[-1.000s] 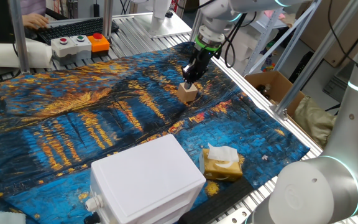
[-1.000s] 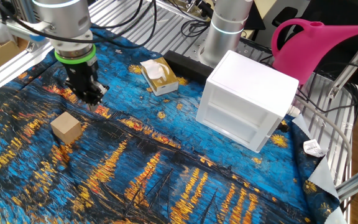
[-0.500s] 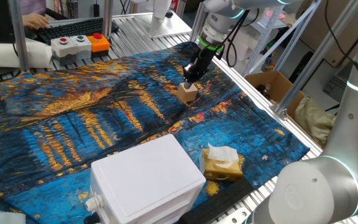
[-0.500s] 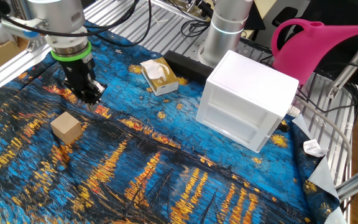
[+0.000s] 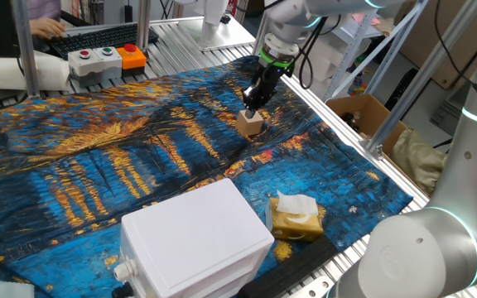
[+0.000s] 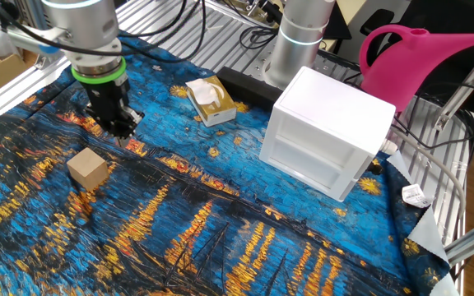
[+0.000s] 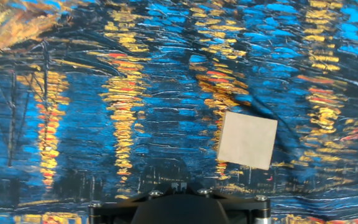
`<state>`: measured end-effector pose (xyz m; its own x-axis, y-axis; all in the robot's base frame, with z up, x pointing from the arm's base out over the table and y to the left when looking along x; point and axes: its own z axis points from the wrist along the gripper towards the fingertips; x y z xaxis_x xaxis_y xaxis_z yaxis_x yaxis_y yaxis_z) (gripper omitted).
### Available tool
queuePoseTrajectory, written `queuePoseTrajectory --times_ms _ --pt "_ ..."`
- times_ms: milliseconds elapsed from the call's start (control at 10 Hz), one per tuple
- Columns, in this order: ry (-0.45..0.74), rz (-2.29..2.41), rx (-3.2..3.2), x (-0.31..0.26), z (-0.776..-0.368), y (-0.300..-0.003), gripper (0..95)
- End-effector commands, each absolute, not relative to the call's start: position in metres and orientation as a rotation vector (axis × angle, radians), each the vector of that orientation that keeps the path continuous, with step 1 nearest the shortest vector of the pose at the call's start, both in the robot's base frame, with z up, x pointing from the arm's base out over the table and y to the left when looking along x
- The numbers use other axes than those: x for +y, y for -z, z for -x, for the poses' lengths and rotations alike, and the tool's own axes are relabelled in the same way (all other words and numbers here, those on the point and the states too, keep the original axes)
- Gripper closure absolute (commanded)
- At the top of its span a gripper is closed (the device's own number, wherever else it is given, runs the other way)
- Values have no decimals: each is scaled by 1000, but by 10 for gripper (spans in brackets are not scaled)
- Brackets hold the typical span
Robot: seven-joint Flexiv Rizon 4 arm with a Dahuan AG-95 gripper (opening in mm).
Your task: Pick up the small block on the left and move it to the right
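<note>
Small block rests on the cloth, apart from and below the gripper, whose finger spread cannot be told.

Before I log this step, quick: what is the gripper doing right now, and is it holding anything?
Gripper: holding nothing; it hangs above the cloth, apart from the small block. Whether its fingers are open or closed cannot be told.

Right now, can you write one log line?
gripper: empty, above cloth | small block: on cloth, not gripped | phase: before grasp
</note>
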<state>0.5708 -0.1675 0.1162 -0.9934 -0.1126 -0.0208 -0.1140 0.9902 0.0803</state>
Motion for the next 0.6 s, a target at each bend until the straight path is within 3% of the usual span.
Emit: queuePoseTrajectory --times_ms 100,600 --pt "-11 174 3119 -168 -570 -116 950" --pt "-11 65 3146 -168 -570 -116 950"
